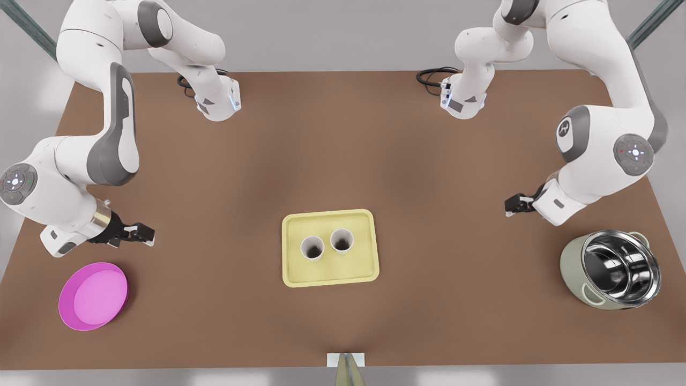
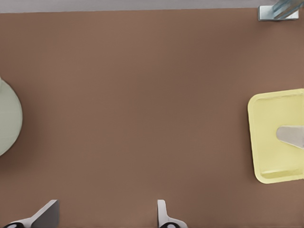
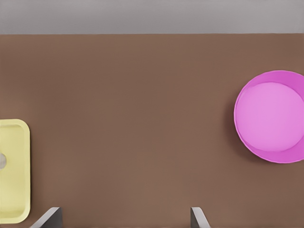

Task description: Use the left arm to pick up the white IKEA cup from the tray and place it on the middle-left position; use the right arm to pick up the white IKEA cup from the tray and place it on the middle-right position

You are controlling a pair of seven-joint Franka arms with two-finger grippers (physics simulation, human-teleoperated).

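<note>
Pink bowl (image 1: 94, 295) at 8 o'clock from tray (image 1: 329, 276), steel-lined pot (image 1: 611, 268) at 4 o'clock; both clear of the path to tray.
Tray mid-table: one white cup (image 1: 312, 248) upright just beside second white cup (image 1: 342, 240).
Right gripper (image 1: 142, 233) at 9 o'clock, near bowl, fingers spread, empty.
Left gripper (image 1: 514, 203) at 3 o'clock, near pot, fingers spread, empty.
Left wrist view catches cup's side wall; front view shows dark mouths.

Front cam overhead, facing arms; wrist cams look down (both share the tray (image 1: 330, 247) w/ front).
</note>
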